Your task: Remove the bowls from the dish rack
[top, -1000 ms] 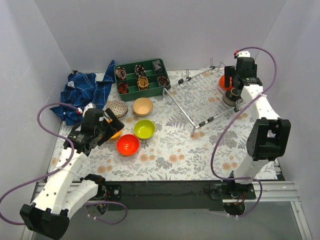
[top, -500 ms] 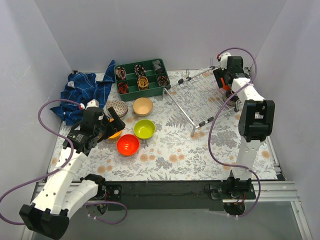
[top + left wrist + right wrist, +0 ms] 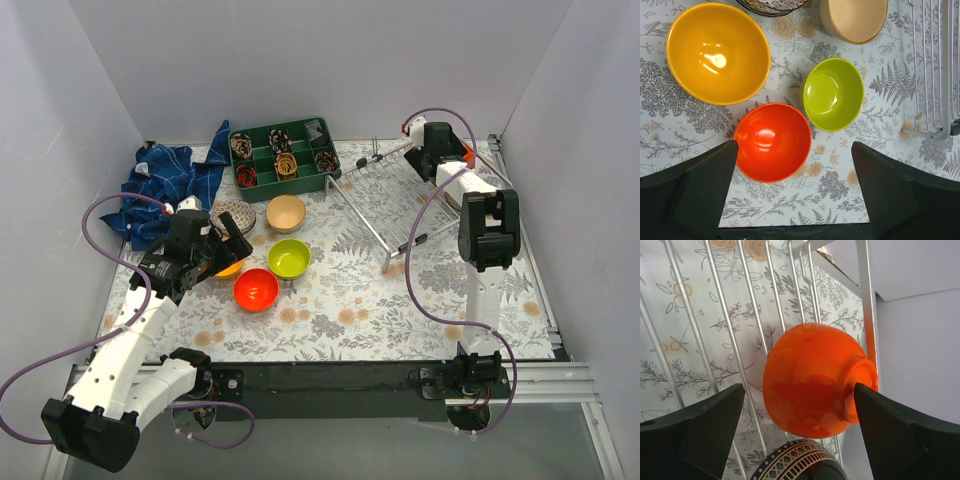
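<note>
Since the earlier frames, the right arm has swung from the right side of the dish rack (image 3: 385, 190) toward the rack's far edge. The left arm has held nearly the same pose.

1. Right gripper (image 3: 799, 387): fingers set wide apart and holding nothing. A red-orange bowl in the rack (image 3: 812, 380) rests against the rack's bars, tipped so its foot ring faces sideways. The wrist view places it between the two fingers, but contact cannot be confirmed, and the overhead view is too small to settle it.
2. A dark patterned bowl (image 3: 800, 462) sits in the rack just beside that red-orange bowl.
3. Left gripper (image 3: 794, 145): fingers spread wide and empty, hovering to the left of the rack over bowls standing upright on the table.
4. Bowls outside the rack, all to its left:
   - beige bowl, nearest the rack;
   - lime green bowl, in front of the beige one;
   - red-orange bowl on the table (image 3: 772, 142), just beside the lime green bowl;
   - yellow-orange bowl (image 3: 717, 52), further left;
   - white dotted-pattern bowl (image 3: 233, 215), further left, next to the beige bowl.
</note>
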Controlling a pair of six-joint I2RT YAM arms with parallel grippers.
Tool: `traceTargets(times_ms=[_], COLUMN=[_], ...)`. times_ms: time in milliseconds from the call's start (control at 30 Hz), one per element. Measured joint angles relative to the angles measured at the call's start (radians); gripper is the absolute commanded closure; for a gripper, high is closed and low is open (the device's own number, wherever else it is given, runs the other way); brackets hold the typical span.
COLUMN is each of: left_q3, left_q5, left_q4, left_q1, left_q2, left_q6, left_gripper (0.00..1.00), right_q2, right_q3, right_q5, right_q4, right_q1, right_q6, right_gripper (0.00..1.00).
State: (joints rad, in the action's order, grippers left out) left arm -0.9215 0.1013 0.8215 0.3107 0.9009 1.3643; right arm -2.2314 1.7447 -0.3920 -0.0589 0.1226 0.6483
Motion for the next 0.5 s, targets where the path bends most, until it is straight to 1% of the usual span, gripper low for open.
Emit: traceTargets(times_ms=[233,500], left_q3=[0.0,0.0], left_q5=[-0.001,-0.005], left_q4=[0.0,0.0], left_q1=[0.0,0.0], left_q2=[0.0,0.0], left_q6=[-0.001,-0.007], left_gripper=[0.02,0.02], right_q2=[-0.011,-0.012], right_q3=[-0.02,-0.028], right_q5=[-0.098,-0.14], right_q4=[0.111,0.151], right_q1=[0.015,0.029], right_q6=[0.069,0.109], right_gripper=[0.01,0.01])
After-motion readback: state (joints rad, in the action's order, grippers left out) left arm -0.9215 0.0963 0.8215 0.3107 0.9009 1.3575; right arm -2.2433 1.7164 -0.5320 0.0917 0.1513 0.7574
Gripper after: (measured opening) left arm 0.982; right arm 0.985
